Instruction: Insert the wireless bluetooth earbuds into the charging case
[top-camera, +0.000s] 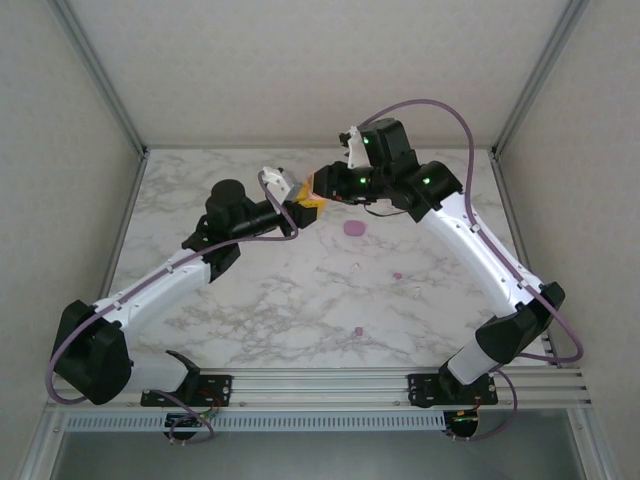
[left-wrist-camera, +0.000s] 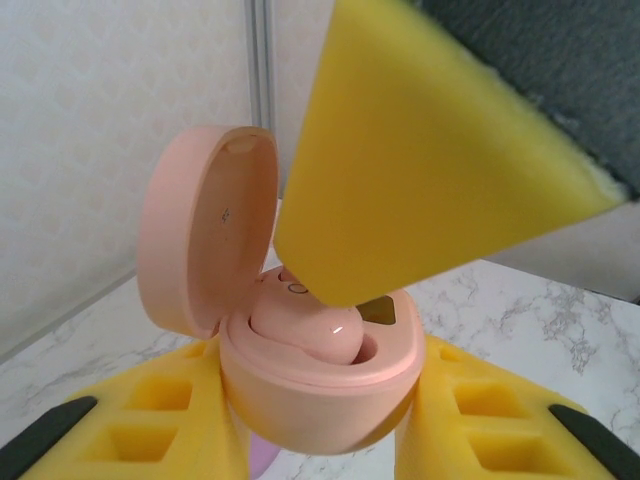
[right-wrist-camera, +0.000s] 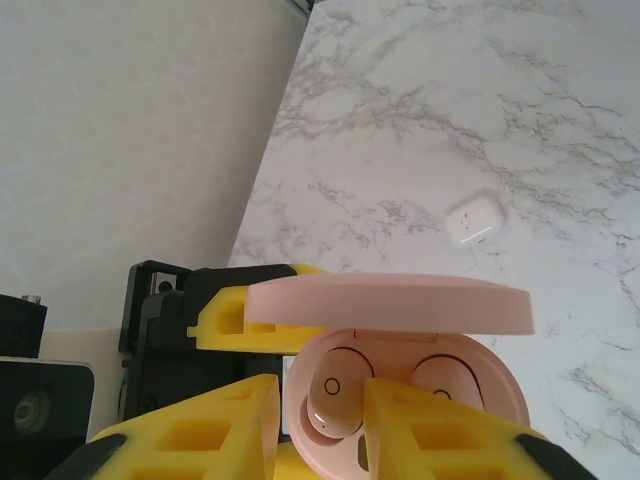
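A salmon-pink charging case is held above the table, and my left gripper is shut on its base. The lid stands open. One pink earbud lies in the near well of the case. My right gripper reaches into the case from the other side. Its yellow fingers straddle the earbud, slightly parted: one touches it and a gap shows at the other. Both grippers meet at the back middle of the table.
On the marble table lie a purple case, two purple buds and two small pale buds. A white case rests on the table beyond the pink lid. Grey walls close the back and sides.
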